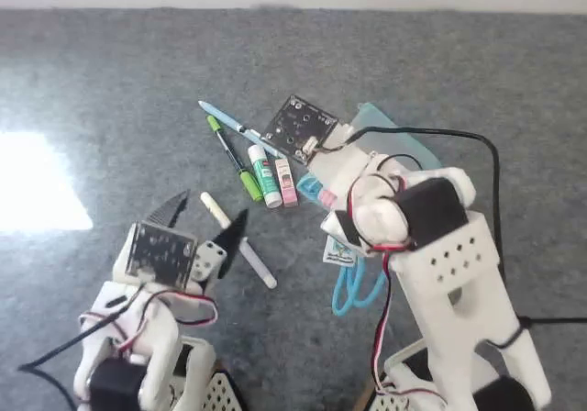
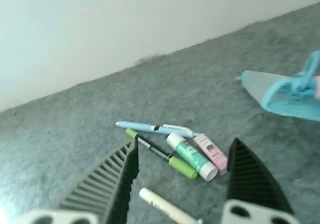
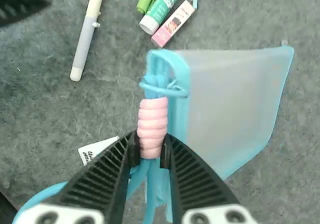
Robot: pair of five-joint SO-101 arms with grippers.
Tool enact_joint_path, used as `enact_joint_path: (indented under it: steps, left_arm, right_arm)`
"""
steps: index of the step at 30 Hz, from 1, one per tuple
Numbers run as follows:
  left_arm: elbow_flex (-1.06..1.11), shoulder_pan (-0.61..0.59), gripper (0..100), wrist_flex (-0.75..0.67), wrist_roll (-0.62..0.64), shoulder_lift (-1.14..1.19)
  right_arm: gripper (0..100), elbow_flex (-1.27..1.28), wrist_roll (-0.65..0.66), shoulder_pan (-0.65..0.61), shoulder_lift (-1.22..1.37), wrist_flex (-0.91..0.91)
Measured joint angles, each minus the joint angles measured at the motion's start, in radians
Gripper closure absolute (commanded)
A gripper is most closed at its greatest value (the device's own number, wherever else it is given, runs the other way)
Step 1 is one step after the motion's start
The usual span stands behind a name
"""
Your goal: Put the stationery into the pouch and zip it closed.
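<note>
We tag this as a robotics lab or maker's test bench. Cues: two white printed arms, the left arm [image 1: 138,338] and the right arm [image 1: 459,273], with hole-patterned shells. Loose red wires [image 1: 385,246] and a black cable [image 1: 496,182] run in the open. The tabletop [image 1: 110,81] is covered in a plain grey felt-like mat, and a blank white wall [image 2: 100,24] stands right behind it. A bright light patch [image 1: 37,182] lies on the mat.

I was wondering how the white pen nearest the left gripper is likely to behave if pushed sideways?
The white pen looks round and slim, so it would probably roll, though the grey textured table may slow it. It appears rigid and likely light, so it should lift without bending.
</note>
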Motion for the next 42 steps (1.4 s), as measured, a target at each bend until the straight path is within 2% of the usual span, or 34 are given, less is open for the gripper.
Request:
enact_joint_path:
  steps: [4, 14, 26, 33, 42]
  left_arm:
    - [-0.032, 0.106, 67, 0.0, 0.055, 0.017]
    - [-0.11, 0.18, 67, -0.107, 0.11, 0.241]
    - [-0.023, 0.187, 67, -0.284, 0.112, 0.364]
    - [-0.023, 0.189, 67, -0.316, 0.112, 0.425]
    - [0.011, 0.186, 68, -0.321, 0.104, 0.465]
  right_arm:
    - [99.1, 0.0, 0.0, 0.002, -0.021, 0.0]
    - [99.1, 0.0, -0.006, -0.002, -0.035, 0.006]
    - [99.1, 0.0, -0.017, -0.008, -0.035, 0.04]
    - [99.1, 0.0, -0.021, -0.066, -0.086, 0.049]
    - [99.1, 0.0, -0.041, -0.078, -0.167, 0.055]
